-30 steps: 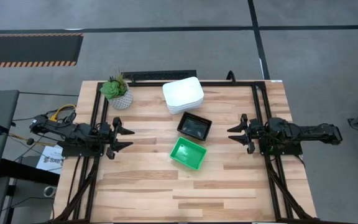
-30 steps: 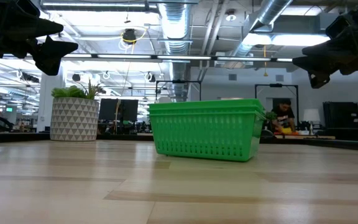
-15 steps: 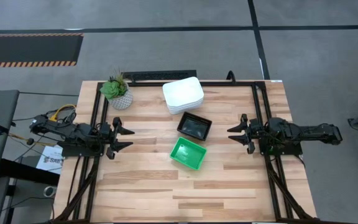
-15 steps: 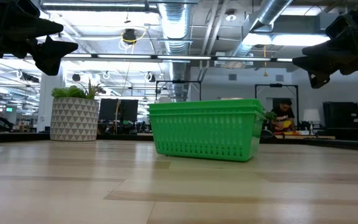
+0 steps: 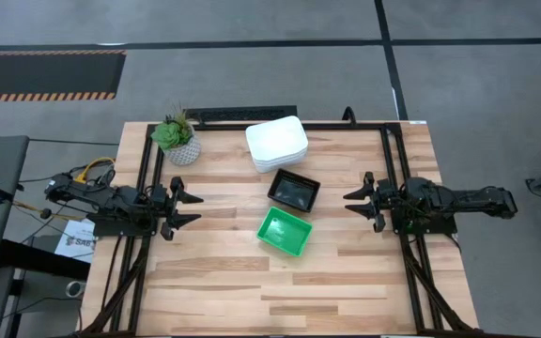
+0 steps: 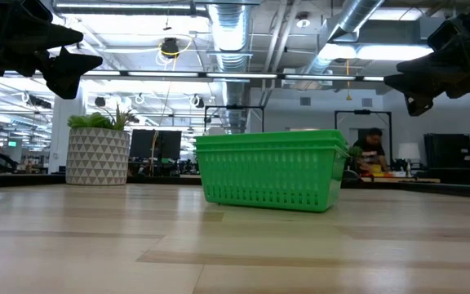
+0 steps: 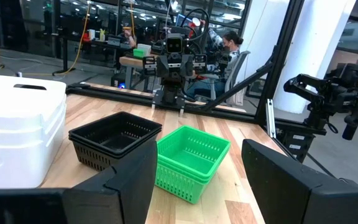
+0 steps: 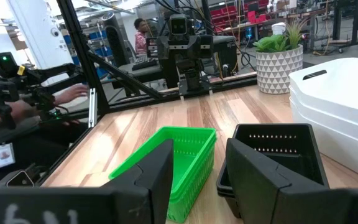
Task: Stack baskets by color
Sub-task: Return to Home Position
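The 3 stacks sit mid counter (image 5: 252, 291): white baskets (image 5: 277, 144) far, black baskets (image 5: 294, 191) next, green baskets (image 5: 285, 231) nearest. The left hand (image 5: 192, 209) and right hand (image 5: 353, 203) hang open and empty at the sides. To park well, the arms should move slowly and high, well clear of the stacks.

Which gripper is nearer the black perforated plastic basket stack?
Right. The right gripper hangs open to the right of the stack of black perforated plastic baskets; the left gripper hangs open farther off on the opposite side.

Small potted plant (image 5: 177, 138) near one corner of the wooden table (image 5: 214, 282).
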`<state>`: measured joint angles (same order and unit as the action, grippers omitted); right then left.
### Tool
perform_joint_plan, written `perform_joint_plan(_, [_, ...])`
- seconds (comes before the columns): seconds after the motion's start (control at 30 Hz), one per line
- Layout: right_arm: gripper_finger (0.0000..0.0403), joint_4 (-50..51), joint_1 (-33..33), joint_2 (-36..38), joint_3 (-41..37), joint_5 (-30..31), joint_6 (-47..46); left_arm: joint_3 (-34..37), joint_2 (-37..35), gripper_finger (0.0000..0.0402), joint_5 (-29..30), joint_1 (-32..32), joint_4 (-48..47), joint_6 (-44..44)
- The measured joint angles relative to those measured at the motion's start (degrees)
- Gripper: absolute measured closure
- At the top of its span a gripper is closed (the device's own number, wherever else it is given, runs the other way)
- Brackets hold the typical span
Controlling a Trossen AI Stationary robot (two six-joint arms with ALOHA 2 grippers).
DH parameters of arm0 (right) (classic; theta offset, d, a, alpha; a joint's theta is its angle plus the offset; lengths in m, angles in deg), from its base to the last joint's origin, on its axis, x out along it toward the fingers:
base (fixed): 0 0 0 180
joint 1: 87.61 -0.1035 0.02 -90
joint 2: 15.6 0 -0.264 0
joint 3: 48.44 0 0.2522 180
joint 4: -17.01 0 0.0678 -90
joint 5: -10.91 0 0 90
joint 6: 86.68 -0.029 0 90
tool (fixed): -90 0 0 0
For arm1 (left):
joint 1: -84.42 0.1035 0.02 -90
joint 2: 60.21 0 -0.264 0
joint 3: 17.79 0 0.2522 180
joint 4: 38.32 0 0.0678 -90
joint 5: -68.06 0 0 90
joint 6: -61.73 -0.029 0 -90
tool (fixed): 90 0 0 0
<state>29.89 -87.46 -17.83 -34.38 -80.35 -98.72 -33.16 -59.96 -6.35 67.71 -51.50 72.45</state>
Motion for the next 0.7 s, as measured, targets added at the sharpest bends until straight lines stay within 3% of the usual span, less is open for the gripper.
perform_joint_plan(0.7, [0.0232,-0.01,0.01,0.01,0.0,0.0,-0.01,0.0,-0.02,0.0178,0.0,0.0,0.0,0.0])
